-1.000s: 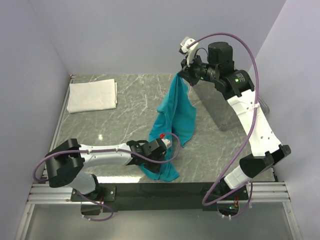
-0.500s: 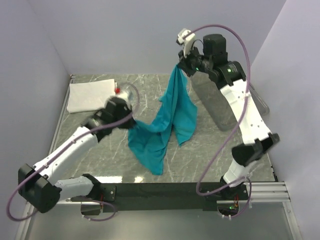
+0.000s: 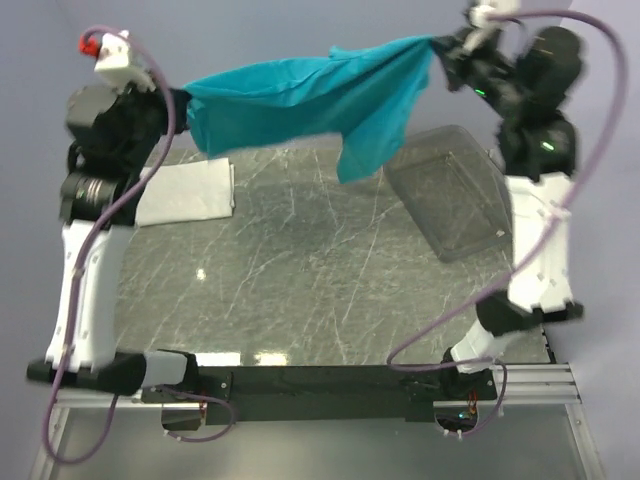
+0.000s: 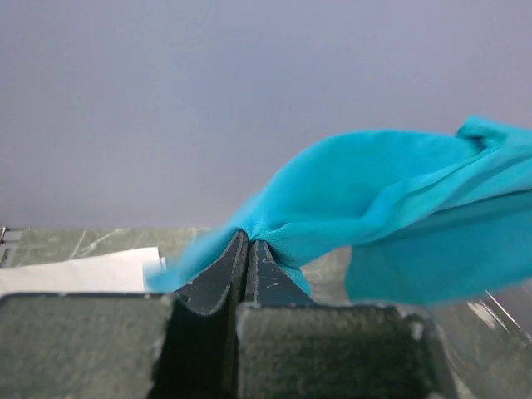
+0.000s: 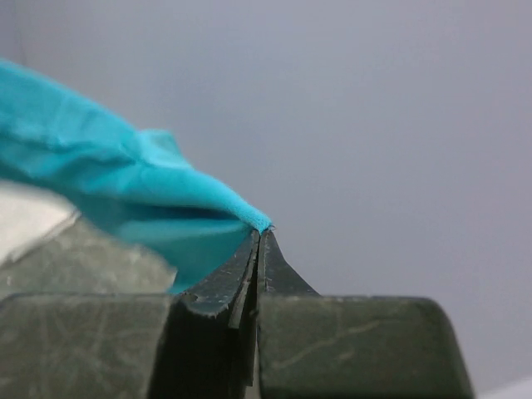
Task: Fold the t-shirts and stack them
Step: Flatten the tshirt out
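Note:
The teal-blue t-shirt [image 3: 310, 95] hangs stretched in the air high above the table, between my two grippers. My left gripper [image 3: 183, 98] is shut on its left end; in the left wrist view the cloth [image 4: 374, 191] comes out of the closed jaws of that gripper [image 4: 247, 241]. My right gripper [image 3: 437, 45] is shut on its right end, with the cloth [image 5: 125, 179] pinched at the tip of that gripper [image 5: 260, 233]. A loose part of the shirt droops in the middle. The white t-shirt [image 3: 185, 192] lies folded flat at the table's back left.
A clear plastic tray [image 3: 455, 195] stands tilted at the table's back right, under the right arm. The grey marble table [image 3: 300, 290] lies under the shirt. Pale walls close in on the left, back and right.
Both arms have risen high. My left gripper has swung up and to the left with its end of the teal shirt, pulling the cloth off the table and stretching it out.

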